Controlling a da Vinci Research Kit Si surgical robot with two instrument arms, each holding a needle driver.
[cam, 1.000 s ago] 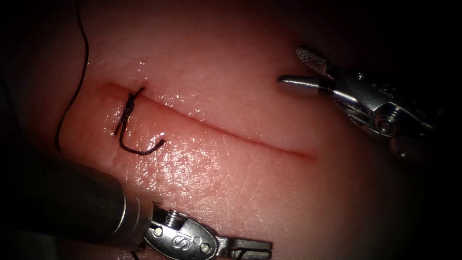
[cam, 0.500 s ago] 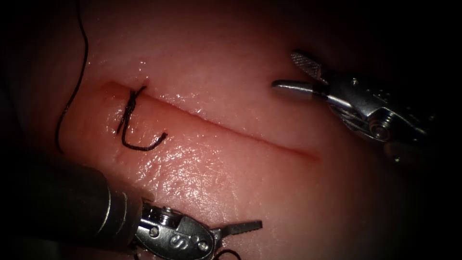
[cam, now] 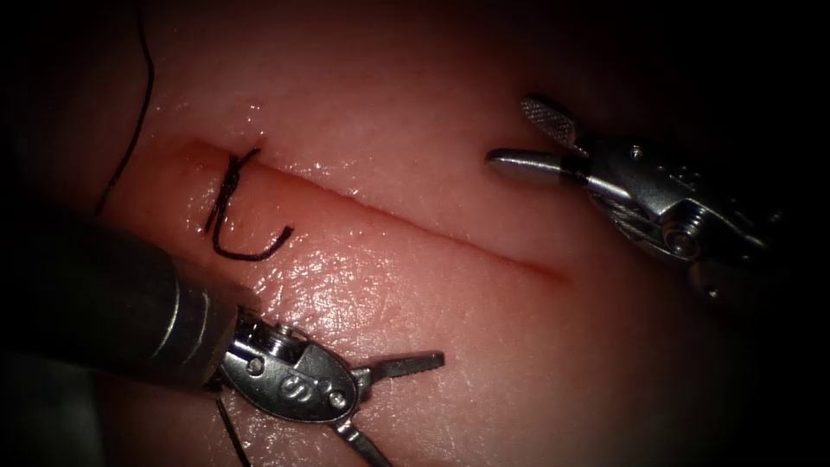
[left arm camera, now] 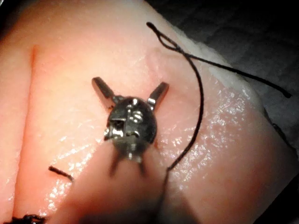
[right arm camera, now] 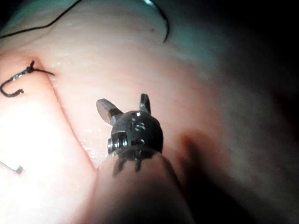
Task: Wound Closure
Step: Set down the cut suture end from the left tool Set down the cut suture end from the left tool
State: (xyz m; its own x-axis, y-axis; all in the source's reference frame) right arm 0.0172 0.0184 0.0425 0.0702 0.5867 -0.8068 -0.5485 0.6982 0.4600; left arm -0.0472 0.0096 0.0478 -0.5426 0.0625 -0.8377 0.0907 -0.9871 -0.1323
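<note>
Since a second ago the left tool (cam: pixel 393 399) has risen from the frame's lower edge and spread its jaws wide, empty. One knot (cam: pixel 232 183) closes the cut (cam: pixel 415 227) at its left end; the rest gapes. The needle (right arm camera: pixel 161 18) lies on the tissue (cam: pixel 415 130), free. The right tool (cam: pixel 527 137) hovers open, empty.

Tissue (cam: pixel 415 285) carries cut (cam: pixel 415 227); knotted stitch (cam: pixel 232 186) at cut's left end; loose thread (left arm camera: pixel 198 98) across surface.

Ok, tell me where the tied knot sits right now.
In the endoscope view the knot sits across the left end of the cut, its cut ends curling just below, with the left tool lower down.
</note>
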